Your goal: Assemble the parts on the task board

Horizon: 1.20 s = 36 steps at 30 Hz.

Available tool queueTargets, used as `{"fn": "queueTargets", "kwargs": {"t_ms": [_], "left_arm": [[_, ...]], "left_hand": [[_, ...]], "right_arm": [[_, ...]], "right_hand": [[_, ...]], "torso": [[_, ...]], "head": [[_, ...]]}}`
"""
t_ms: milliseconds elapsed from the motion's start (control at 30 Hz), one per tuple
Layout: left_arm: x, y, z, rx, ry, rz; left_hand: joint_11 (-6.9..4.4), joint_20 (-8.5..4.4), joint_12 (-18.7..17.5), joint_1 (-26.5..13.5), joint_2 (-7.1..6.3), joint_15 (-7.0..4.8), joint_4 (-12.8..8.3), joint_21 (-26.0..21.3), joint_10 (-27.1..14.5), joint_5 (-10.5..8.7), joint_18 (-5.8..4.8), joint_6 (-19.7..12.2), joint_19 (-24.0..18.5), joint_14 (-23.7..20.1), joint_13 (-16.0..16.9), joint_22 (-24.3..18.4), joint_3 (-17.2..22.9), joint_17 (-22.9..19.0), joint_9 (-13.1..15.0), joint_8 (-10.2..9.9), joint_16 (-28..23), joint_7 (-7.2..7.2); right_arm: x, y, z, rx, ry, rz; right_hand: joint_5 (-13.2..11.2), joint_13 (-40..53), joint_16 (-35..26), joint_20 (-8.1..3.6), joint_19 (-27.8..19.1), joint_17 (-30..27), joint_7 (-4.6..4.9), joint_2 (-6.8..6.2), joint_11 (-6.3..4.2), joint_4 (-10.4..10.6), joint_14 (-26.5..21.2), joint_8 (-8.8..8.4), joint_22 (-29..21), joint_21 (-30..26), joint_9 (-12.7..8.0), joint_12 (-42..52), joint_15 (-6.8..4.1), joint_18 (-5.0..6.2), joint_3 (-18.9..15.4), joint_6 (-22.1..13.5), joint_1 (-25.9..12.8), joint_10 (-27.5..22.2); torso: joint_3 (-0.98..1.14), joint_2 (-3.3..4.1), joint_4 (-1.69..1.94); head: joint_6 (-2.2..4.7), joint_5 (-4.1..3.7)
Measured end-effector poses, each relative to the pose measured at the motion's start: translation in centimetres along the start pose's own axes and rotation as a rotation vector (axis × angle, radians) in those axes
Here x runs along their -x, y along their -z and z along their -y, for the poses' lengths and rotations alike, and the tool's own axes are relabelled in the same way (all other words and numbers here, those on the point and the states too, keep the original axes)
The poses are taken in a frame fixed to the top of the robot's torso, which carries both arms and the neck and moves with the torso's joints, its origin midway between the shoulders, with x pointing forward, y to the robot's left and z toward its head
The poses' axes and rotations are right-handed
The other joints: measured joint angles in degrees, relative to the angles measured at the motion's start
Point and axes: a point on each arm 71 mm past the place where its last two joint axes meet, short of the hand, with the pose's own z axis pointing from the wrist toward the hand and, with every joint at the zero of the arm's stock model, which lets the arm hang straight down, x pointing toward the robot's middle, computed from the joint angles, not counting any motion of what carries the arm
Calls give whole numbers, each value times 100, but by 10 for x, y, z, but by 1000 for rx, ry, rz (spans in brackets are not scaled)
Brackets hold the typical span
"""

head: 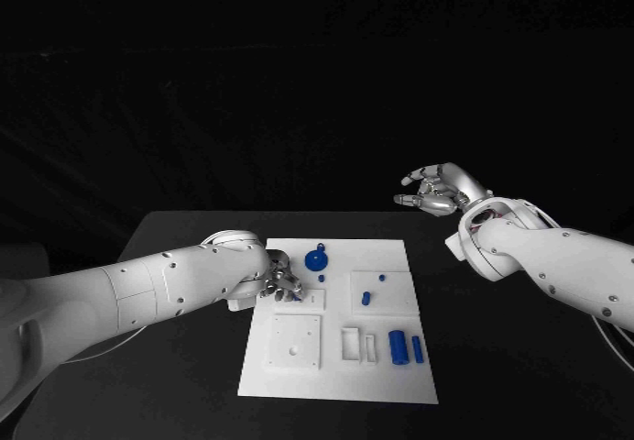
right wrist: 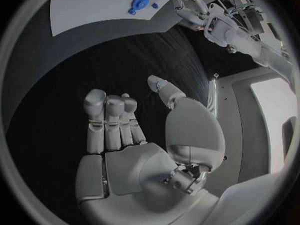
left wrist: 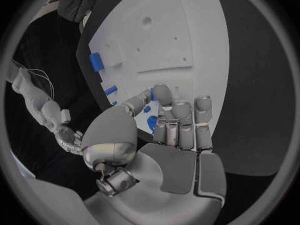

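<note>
From the head view, the task board point(head: 338, 321) is a white rectangular plate lying in the middle of the black counter point(head: 502, 367). It carries square white recessed blocks and several blue parts: a round blue part point(head: 316, 260) near its far edge, a small blue peg point(head: 366, 298) near the centre, and two blue cylinders point(head: 406, 348) lying side by side toward its near right corner. The left robot hand point(head: 280, 284) rests over the board's left side with its fingers curled downward; whether they grip anything cannot be told from here. The right robot hand point(head: 433, 190) hangs in the air beyond the far right corner of the counter, well apart from the board, fingers loosely bent and holding nothing.

In the left wrist view, the left robot hand point(left wrist: 169, 130) has its fingers bent in over the board point(left wrist: 162, 40), with a small blue part point(left wrist: 152, 120) showing just at the fingertips; a firm grip cannot be confirmed.

In the right wrist view, the right robot hand point(right wrist: 134, 135) is spread and empty beyond the dark counter's edge, the board point(right wrist: 94, 7) and its round blue part point(right wrist: 136, 3) lying far off.
</note>
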Motion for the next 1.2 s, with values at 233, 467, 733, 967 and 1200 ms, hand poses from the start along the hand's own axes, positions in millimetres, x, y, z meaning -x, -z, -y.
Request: {"fn": "queueTargets", "kwargs": {"t_ms": [233,467,733,967,1200], "left_arm": [[-2,-2,2,0,-10,-13],[-1,-2,1,3,-12,-17],[-1,-4,4,4,-15,-19],[-1,-6,3,11,-13,-17],[0,-7,3,11,-11,-13]], "left_hand": [[0,0,0,0,0,1,-13,0,0,12,0,1,0,1,0,-5,-13,0,-1,-5,0,1],[0,0,0,0,0,10,-13,0,0,12,0,1,0,10,-5,-5,-13,1,-7,-22,0,0],[3,0,0,0,0,12,-20,0,3,10,0,1,0,12,-5,-11,-20,-5,-1,-32,22,0],[5,0,18,0,0,12,-21,0,5,8,0,21,0,12,-4,-10,-20,-5,-11,-49,21,-20],[5,0,22,0,0,1,-21,22,6,0,0,21,0,1,-12,-25,-20,-9,-3,-55,21,-20]], "right_arm": [[0,0,0,1,-1,-1],[0,0,0,0,0,-1],[-1,0,-1,1,-1,-1],[-1,0,-1,1,-1,-2],[-1,0,-1,1,-1,-2]], "right_hand": [[0,0,0,0,0,0,0,0,1,0,-1,0,0,0,0,0,1,1,0,0,0,0],[0,-4,0,1,-1,0,0,0,2,0,-1,0,-1,0,0,0,1,1,0,0,0,1],[0,-4,0,1,-1,0,0,0,10,0,-2,0,4,0,0,0,2,1,0,0,0,10],[0,-4,0,2,-1,0,0,0,11,0,-3,0,4,0,0,0,3,1,0,0,0,10],[0,-10,0,2,-1,0,0,0,11,0,-3,0,3,-24,0,22,3,0,0,0,0,11]], "torso": [[1,1,1],[0,4,-3],[0,2,-3],[1,1,-4],[3,-3,-2]], "head": [[-9,3],[-16,-3],[-29,-4],[-35,0],[-42,-8]]}}
